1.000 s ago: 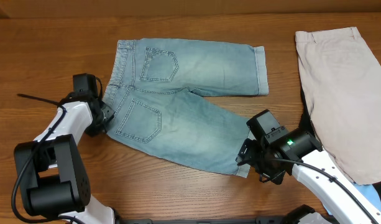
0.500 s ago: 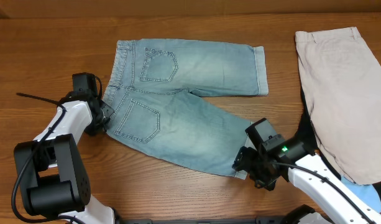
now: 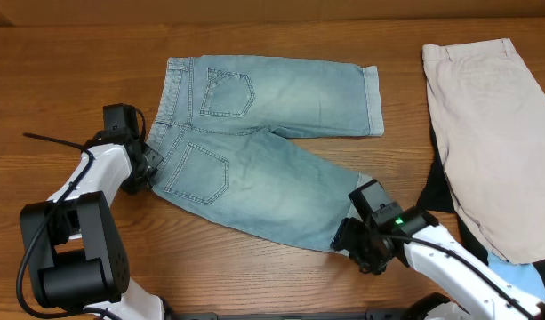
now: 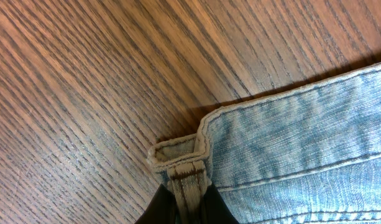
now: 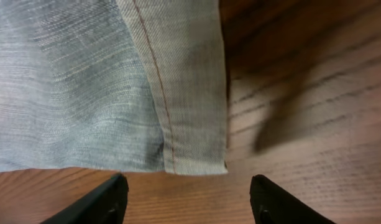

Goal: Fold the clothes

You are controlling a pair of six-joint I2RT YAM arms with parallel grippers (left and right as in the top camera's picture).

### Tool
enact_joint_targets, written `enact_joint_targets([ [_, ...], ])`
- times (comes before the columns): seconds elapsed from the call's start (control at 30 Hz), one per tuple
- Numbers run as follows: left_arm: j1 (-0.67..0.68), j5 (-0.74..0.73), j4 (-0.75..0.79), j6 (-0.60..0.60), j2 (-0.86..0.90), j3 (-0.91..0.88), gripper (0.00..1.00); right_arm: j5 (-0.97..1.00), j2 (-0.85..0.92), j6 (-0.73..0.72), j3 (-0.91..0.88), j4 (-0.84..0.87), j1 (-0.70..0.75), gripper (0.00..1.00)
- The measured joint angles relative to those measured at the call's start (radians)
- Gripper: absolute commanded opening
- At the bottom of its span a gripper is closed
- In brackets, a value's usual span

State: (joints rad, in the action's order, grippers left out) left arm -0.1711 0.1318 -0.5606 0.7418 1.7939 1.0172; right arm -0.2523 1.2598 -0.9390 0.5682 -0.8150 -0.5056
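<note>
Faded denim shorts (image 3: 263,173) flat on grained wood table (image 3: 76,80); cuffed hems.

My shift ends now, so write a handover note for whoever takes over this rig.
Left gripper: shut on a waistband corner of the denim shorts, at a belt loop.
Right gripper: open, at the near leg's hem corner, not gripping.
Denim shorts lie flat on the table, legs apart; beige shorts at right over a black garment and a pale-blue garment.
Done: nothing folded. Left: grip hem, fold denim shorts, then the others.
</note>
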Motion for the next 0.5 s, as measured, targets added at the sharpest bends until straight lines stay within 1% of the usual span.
enact_joint_targets([
  [0.27,0.000,0.000,-0.001,0.000,0.000,0.000,0.04,-0.021,0.092,0.024,0.000,0.042,0.000,0.51],
  [0.5,0.000,-0.001,-0.012,0.000,0.003,0.005,0.04,-0.021,0.093,0.032,0.000,0.050,0.000,0.22],
])
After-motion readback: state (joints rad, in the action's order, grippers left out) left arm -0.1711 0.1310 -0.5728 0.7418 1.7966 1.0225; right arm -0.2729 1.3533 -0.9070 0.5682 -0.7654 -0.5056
